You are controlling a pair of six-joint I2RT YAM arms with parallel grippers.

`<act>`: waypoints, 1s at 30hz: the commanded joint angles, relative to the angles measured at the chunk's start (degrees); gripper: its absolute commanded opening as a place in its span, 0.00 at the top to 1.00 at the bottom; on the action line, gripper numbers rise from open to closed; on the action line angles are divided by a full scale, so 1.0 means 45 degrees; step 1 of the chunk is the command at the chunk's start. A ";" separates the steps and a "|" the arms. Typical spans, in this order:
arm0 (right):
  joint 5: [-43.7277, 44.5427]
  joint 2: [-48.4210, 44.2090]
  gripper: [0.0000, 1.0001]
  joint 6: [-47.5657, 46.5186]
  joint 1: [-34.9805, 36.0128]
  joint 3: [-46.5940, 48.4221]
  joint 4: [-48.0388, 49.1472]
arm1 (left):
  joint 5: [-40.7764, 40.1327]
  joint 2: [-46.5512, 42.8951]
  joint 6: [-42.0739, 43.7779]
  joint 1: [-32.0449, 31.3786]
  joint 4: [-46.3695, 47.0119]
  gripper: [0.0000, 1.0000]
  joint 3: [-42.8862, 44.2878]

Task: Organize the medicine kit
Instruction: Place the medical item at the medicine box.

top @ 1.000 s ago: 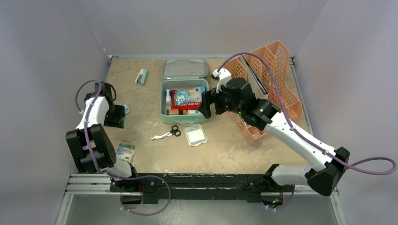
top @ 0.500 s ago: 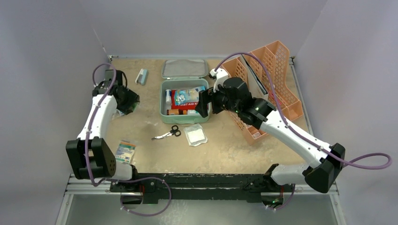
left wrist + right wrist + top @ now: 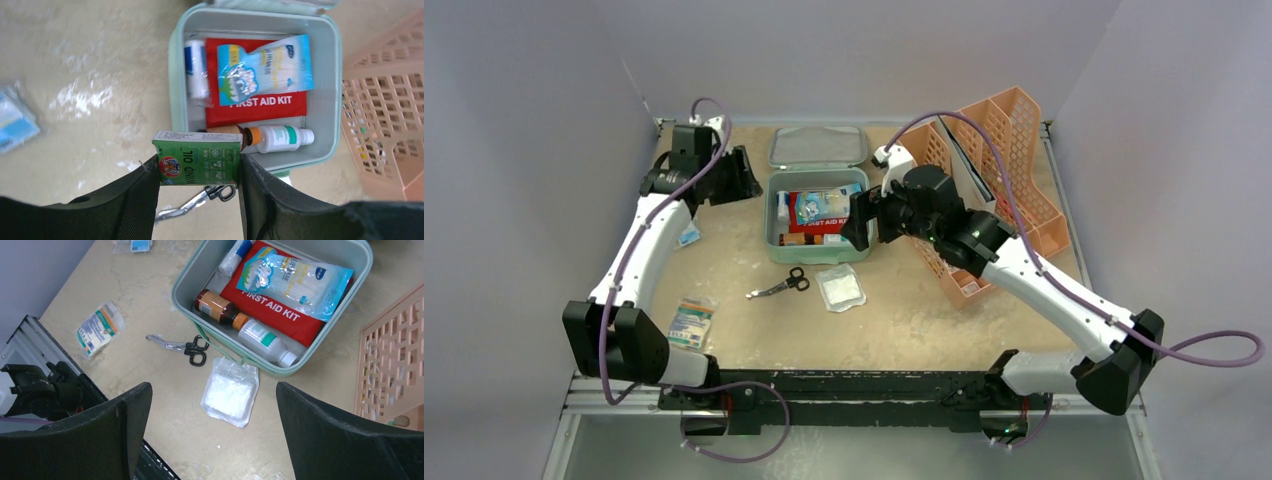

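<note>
Tan bench (image 3: 904, 320) is carrying the medicine kit (image 3: 816, 256) near its back middle, with the lid (image 3: 818, 146) lying off just behind it. The left pincer (image 3: 198, 175) is gripping a small green box (image 3: 200, 159) between its 2 fingers, up left of the kit. The right pincer (image 3: 212, 392) is hovering wide open by the kit's right wall. Scissors (image 3: 784, 283) and a white pad (image 3: 840, 288) are lying just in front.

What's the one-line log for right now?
left end effector: holding green oil box | right end effector: open, empty | medicine kit: lid off
</note>
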 commanded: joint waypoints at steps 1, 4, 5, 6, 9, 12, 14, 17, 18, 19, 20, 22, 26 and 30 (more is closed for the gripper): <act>0.0234 -0.0917 0.05 0.0068 0.0050 0.0063 0.0184 | 0.2339 0.0793 0.3631 -0.0044 0.0585 0.51 0.1275; 0.0288 -0.1114 0.05 -0.0011 0.0055 0.0041 0.0111 | 0.3450 0.1523 0.5188 -0.0044 0.0159 0.53 0.1775; 0.0280 -0.1153 0.05 -0.0057 0.0051 0.0074 0.0016 | 0.4004 0.1700 0.5935 -0.0058 -0.0021 0.54 0.1893; 0.0279 -0.1170 0.05 -0.0141 0.0055 0.0132 -0.0071 | 0.4688 0.1808 0.6848 -0.0063 -0.0138 0.54 0.1954; 0.0472 -0.1365 0.05 -0.0228 0.0055 0.0157 -0.0151 | 0.6168 0.1860 0.9423 -0.0082 -0.0430 0.57 0.1904; 0.0683 -0.1647 0.05 -0.0198 0.0051 -0.0068 0.0137 | 0.7029 0.1865 1.1528 -0.0102 -0.0432 0.56 0.1644; 0.0906 -0.1788 0.05 -0.0207 0.0055 -0.0125 0.0279 | 0.7432 0.2160 1.2973 -0.0120 -0.0953 0.55 0.1808; 0.1076 -0.1917 0.05 -0.0199 0.0053 -0.0111 0.0202 | 0.7575 0.2837 1.4807 -0.0168 -0.1978 0.55 0.2332; 0.1152 -0.1946 0.05 -0.0218 0.0055 -0.0109 0.0179 | 0.7581 0.3088 1.5331 -0.0179 -0.2324 0.55 0.2531; 0.1298 -0.2004 0.05 -0.0203 0.0055 -0.0111 0.0176 | 0.7530 0.3322 1.5823 -0.0207 -0.2692 0.55 0.2724; 0.1356 -0.2033 0.05 -0.0196 0.0051 -0.0131 0.0193 | 0.7438 0.3573 1.6256 -0.0242 -0.3036 0.55 0.2932; 0.1490 -0.2105 0.05 -0.0192 0.0038 -0.0138 0.0195 | 0.7313 0.3914 1.7038 -0.0305 -0.3524 0.56 0.3235; 0.1886 -0.2391 0.04 -0.0193 0.0055 -0.0282 0.0195 | 0.6950 0.4362 1.7682 -0.0585 -0.3389 0.55 0.3335; 0.2007 -0.2646 0.04 -0.0207 0.0055 -0.0377 0.0083 | 0.6511 0.5015 1.8490 -0.1159 -0.3757 0.55 0.3531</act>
